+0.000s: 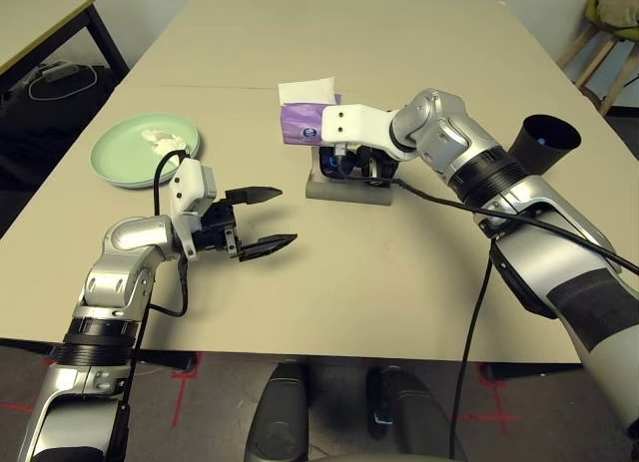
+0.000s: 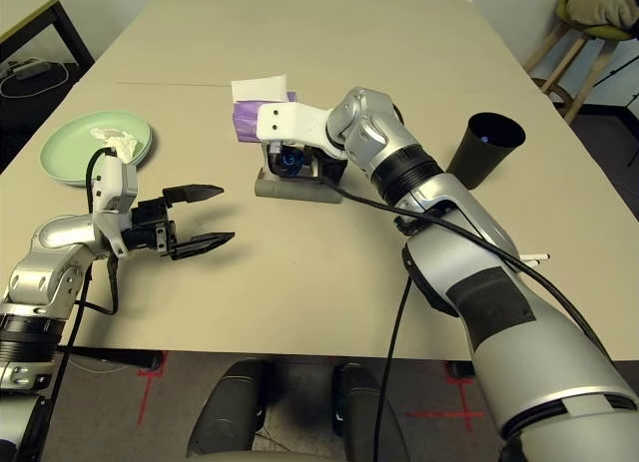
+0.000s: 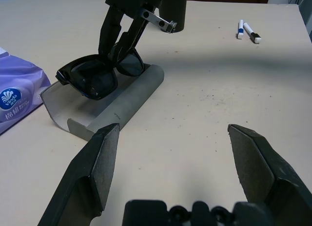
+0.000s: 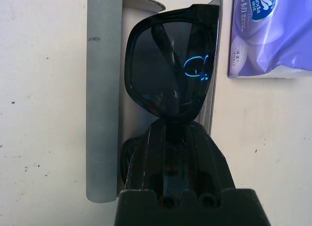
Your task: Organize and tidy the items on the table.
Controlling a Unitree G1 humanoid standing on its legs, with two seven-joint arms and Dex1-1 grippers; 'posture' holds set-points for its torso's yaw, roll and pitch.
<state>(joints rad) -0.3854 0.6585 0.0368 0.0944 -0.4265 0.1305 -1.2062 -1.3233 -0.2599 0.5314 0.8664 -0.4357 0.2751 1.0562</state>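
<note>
Your right gripper (image 3: pixel 124 43): clamped on black sunglasses (image 3: pixel 97 77), over the open grey case (image 3: pixel 117 101). Your left gripper (image 1: pixel 262 221): fingers apart, at the case's 8 o'clock.

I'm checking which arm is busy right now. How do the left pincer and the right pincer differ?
The left pincer is wide open and holds nothing; the right pincer is shut on the sunglasses. The left pincer hovers over bare table; the right pincer reaches down over the open grey glasses case, beside the purple tissue pack. Both have two black fingers.

A black-legged side table (image 1: pixel 60 28) and a wooden stool (image 1: pixel 599 43) flank the room.
</note>
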